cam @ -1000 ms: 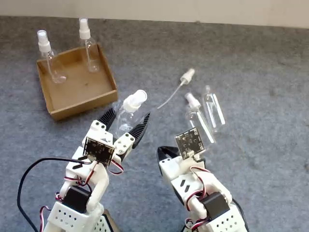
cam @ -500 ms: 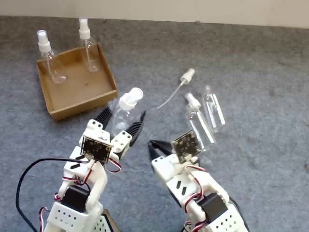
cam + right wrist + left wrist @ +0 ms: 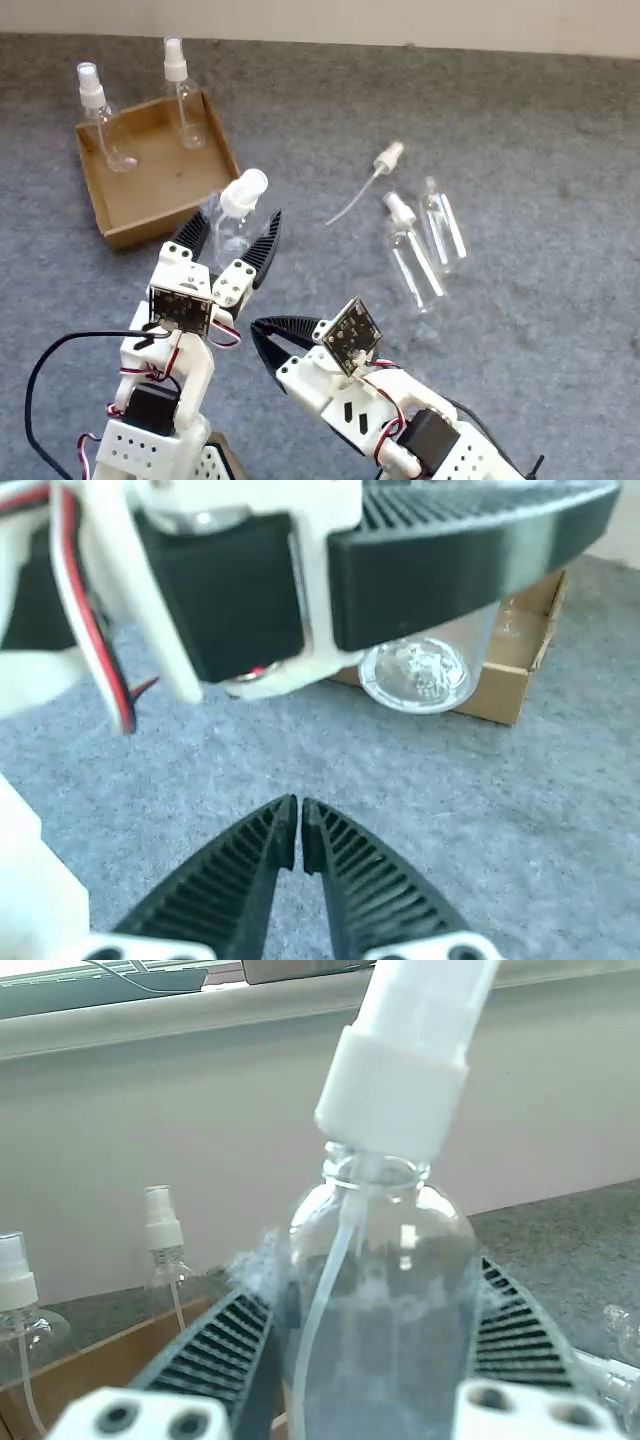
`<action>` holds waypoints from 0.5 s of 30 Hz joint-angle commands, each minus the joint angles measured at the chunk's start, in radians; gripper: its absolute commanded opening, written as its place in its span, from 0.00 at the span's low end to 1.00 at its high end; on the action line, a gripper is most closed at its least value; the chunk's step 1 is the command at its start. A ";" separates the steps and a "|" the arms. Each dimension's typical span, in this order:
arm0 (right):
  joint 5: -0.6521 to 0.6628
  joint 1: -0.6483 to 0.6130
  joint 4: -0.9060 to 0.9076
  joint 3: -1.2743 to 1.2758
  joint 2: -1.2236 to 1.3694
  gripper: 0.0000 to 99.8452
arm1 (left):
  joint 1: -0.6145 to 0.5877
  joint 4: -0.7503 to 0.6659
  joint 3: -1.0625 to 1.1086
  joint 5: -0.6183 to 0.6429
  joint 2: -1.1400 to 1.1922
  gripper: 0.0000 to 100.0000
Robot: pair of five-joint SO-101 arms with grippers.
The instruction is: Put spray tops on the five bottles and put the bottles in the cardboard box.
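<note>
Bottle: the bottle point(image 3: 385, 1290) had moved closer to the cardboard box point(image 3: 170, 222), held up just beside its near corner.
Spray top: the spray top point(image 3: 405, 1060) sat crooked on the neck; not seated, I judged.
Left hand: the left hand point(image 3: 232, 225) pinched the bottle's body.
Right hand: the right hand point(image 3: 298, 815), pressed together and empty, had swung in below the bottle, farther from the box.

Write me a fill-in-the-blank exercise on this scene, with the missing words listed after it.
1. The cardboard box holds ___ standing bottles.
2. The left hand is shut on a bottle with a ___ spray top.
3. The right hand holds ___.
4. Beside the loose spray top are ___ lying bottles.

Missing words: two; white; nothing; two.
</note>
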 commanded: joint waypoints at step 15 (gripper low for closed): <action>-0.011 -0.061 0.039 0.117 -0.008 0.01 | -0.012 -0.023 0.021 -0.003 -0.015 0.15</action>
